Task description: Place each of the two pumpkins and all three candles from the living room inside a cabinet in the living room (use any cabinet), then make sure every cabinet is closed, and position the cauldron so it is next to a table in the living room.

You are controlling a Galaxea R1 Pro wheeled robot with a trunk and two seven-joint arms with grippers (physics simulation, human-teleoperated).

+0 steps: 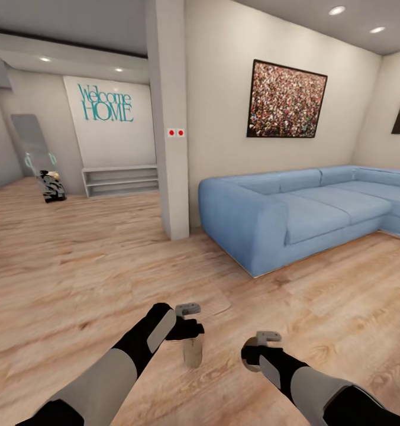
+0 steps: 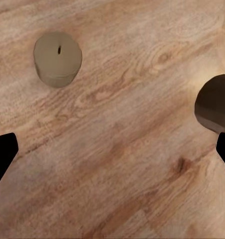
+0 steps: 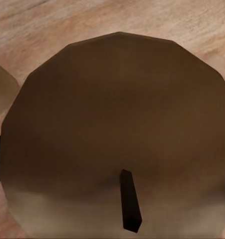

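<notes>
A cream-beige candle [image 1: 193, 350] stands upright on the wooden floor just below my left gripper [image 1: 188, 330]. In the left wrist view that candle [image 2: 57, 59] lies off to one side of the open gripper [image 2: 112, 154], outside the gap between its dark fingertips [image 2: 2, 154]. My right gripper [image 1: 256, 354] hangs low over the floor, shut on a second candle [image 3: 117, 119] whose top and dark wick sit close to the right wrist camera. This held candle [image 2: 214, 102] also shows at the edge of the left wrist view. Pumpkins, cabinet, cauldron and table are out of view.
A blue corner sofa [image 1: 300, 213] stands ahead on the right. A grey pillar [image 1: 170, 148] rises ahead in the middle. Low grey wall shelves [image 1: 120, 180] and a small dark object [image 1: 52, 186] lie far left. Wooden floor [image 1: 76, 278] stretches around me.
</notes>
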